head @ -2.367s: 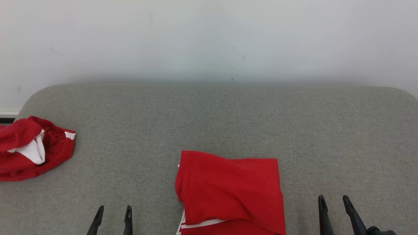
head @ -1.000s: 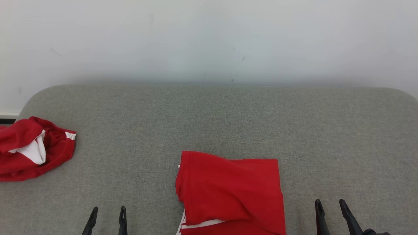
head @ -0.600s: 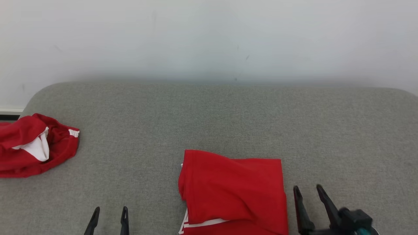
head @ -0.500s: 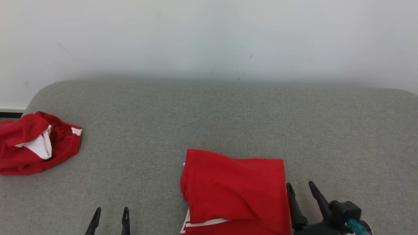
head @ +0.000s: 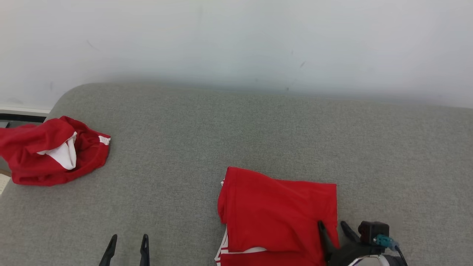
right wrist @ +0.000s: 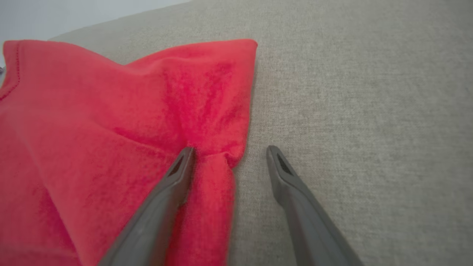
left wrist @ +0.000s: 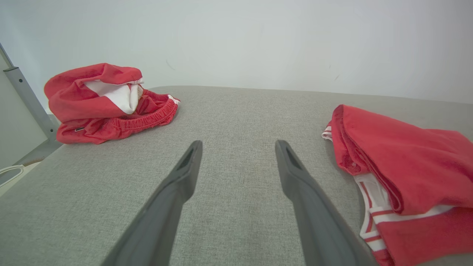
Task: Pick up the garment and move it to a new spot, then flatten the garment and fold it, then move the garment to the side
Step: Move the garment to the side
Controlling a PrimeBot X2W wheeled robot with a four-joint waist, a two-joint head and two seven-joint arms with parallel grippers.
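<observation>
Right hand (head: 331, 223) has slid left off bare tabletop (head: 236, 125) to the folded garment's (head: 277, 210) right side, at the tabletop's near edge. Released, wide: 1 finger on cloth, 1 off. Left hand (head: 128, 237) released, empty.

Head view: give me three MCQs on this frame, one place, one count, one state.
1. Where is the crumpled garment?
A) far left of the grey surface
B) its middle
C) its right end

2. How many red garments are there?
A) one
B) two
C) three

3. The right gripper is:
A) shut on cloth
B) open, astride the right edge of the folded garment
C) shut, empty

Key: A, it lies at the surface's left end; B, one crumpled, one folded; B, its fingers stand apart, one over cloth, one over grey.
</observation>
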